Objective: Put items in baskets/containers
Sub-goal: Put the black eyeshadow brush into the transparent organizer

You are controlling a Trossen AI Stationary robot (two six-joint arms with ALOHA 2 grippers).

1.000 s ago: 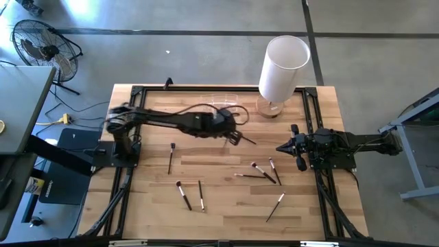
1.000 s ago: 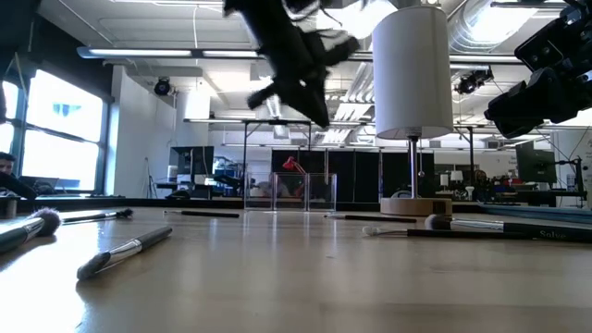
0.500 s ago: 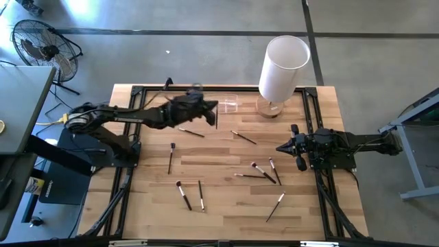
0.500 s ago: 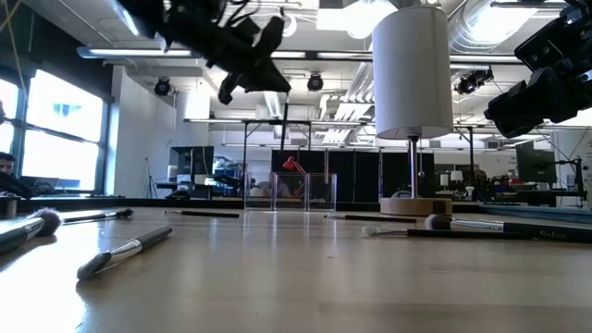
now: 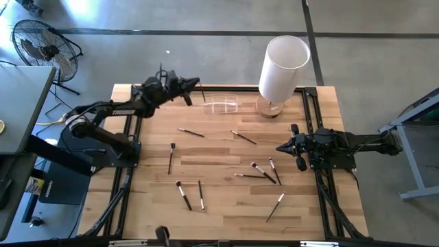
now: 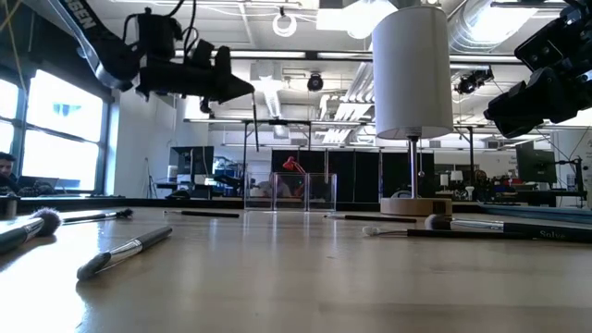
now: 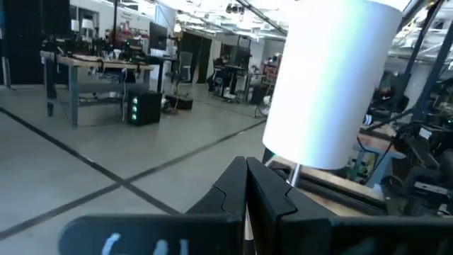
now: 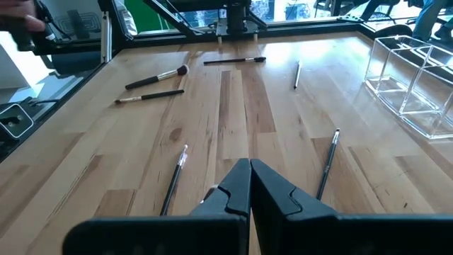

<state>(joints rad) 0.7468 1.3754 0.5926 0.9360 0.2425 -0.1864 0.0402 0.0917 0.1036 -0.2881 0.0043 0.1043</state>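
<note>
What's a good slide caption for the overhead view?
Left gripper shut, raised near the clear holder; right gripper shut at the table's right; makeup brushes scattered across the wooden table.

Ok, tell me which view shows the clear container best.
The right wrist view: the clear container is close, its divided compartments plain. The high view shows it faint at the table's far edge; the low view, small and distant behind the brushes; the left wrist view, not at all.

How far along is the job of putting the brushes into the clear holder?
Done: nothing shows; the holder looks empty. In hand: the left gripper, shut, hangs high beside the holder; it pinches a brush. Left: about nine brushes lie on the table. The right gripper waits, shut, at the right side.
</note>
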